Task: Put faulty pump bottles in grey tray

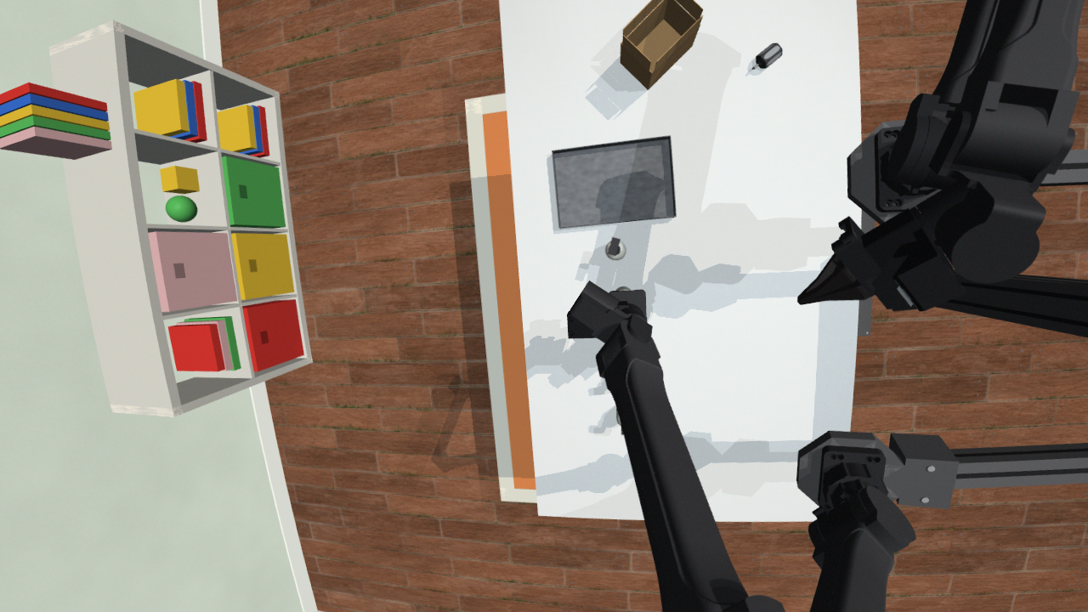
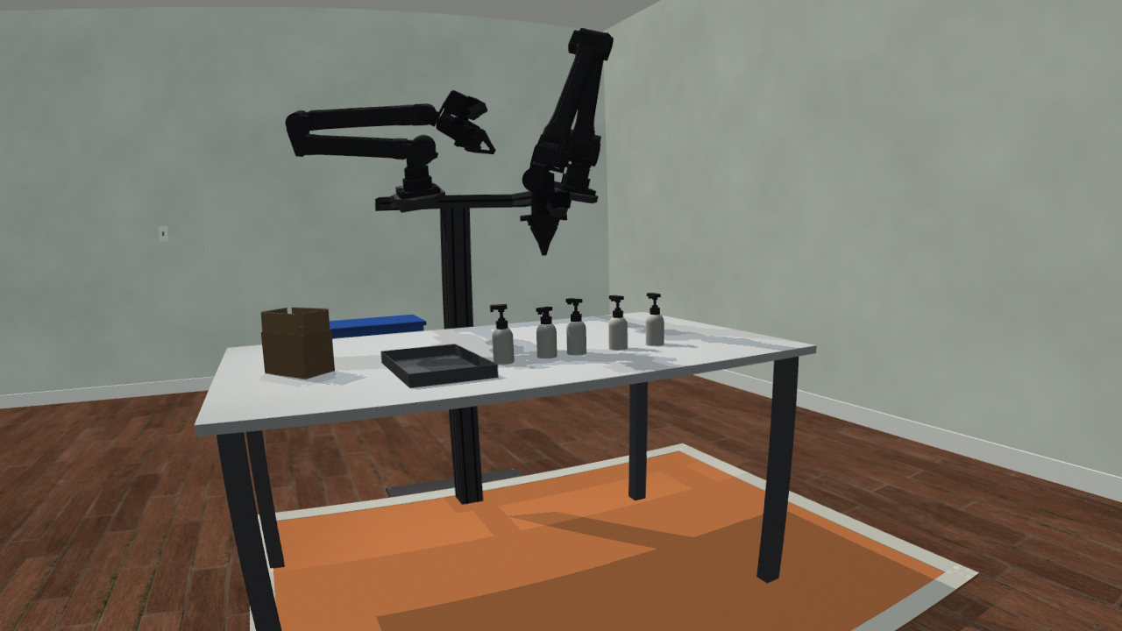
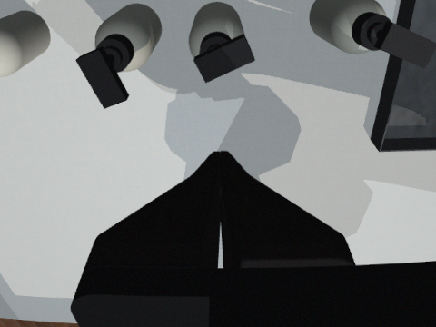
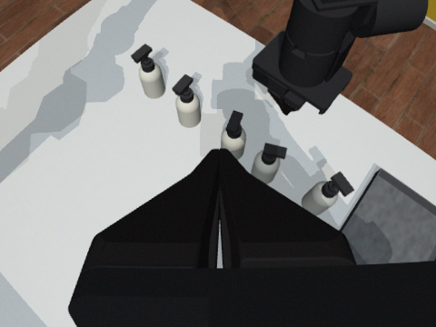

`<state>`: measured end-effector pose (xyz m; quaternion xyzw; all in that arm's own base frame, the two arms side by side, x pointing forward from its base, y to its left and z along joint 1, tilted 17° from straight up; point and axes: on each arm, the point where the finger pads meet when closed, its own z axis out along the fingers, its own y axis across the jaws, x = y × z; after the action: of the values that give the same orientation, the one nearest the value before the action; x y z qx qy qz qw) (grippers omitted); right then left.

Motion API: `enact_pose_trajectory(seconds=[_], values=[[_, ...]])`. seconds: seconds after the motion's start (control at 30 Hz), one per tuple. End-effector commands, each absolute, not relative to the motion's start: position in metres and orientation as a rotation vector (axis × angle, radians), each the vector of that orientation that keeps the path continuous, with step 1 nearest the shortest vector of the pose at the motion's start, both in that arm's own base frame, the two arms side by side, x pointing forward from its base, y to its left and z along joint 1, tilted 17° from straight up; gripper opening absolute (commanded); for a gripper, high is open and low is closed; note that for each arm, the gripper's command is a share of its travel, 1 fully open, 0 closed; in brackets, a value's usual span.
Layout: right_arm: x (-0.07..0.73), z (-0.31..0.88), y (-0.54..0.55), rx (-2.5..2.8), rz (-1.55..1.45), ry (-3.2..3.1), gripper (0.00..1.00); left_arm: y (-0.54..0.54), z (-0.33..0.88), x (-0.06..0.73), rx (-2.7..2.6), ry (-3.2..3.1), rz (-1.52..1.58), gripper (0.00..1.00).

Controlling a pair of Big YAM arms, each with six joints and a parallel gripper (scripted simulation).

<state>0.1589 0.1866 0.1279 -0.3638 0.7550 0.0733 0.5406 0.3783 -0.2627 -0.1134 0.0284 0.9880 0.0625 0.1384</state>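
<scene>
Five grey pump bottles with black heads stand upright in a row on the white table: the first point(image 2: 502, 335) nearest the tray, the second point(image 2: 546, 333), the third point(image 2: 576, 329), the fourth point(image 2: 618, 325) and the fifth point(image 2: 654, 322). The second bottle's head sits a little lower than its neighbours'. The grey tray point(image 2: 439, 364) is empty. My left gripper point(image 2: 543, 249) is shut and empty, pointing down well above the second bottle point(image 3: 218, 43). My right gripper point(image 2: 487, 147) point(image 1: 802, 298) is shut and empty, high above the table's back edge.
An open cardboard box point(image 2: 297, 341) stands at the table's far end beyond the tray point(image 1: 613, 182). A small dark cylinder point(image 1: 768, 54) lies near the box point(image 1: 660, 39). The arms' black post rises behind the table.
</scene>
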Motion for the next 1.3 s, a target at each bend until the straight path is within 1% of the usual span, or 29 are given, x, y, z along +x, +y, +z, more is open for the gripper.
enact_pose_trajectory(seconds=[0.0, 0.4, 0.6, 0.67, 0.9, 1.27], values=[[0.158, 0.142, 0.189, -0.851, 0.195, 1.782, 0.00, -0.261, -0.113, 0.378, 0.075, 2.864, 0.194, 0.00], [0.158, 0.142, 0.189, -0.851, 0.195, 1.782, 0.00, -0.263, -0.112, 0.380, 0.073, 2.857, 0.183, 0.00], [0.158, 0.142, 0.189, -0.851, 0.195, 1.782, 0.00, -0.219, -0.151, 0.387, 0.153, 2.868, 0.208, 0.00], [0.158, 0.142, 0.189, -0.851, 0.195, 1.782, 0.00, -0.219, -0.151, 0.387, 0.153, 2.868, 0.208, 0.00], [0.158, 0.142, 0.189, -0.851, 0.195, 1.782, 0.00, -0.168, -0.191, 0.405, 0.105, 2.865, 0.197, 0.00], [0.158, 0.142, 0.189, -0.851, 0.195, 1.782, 0.00, -0.169, -0.189, 0.407, 0.074, 2.858, 0.185, 0.00]])
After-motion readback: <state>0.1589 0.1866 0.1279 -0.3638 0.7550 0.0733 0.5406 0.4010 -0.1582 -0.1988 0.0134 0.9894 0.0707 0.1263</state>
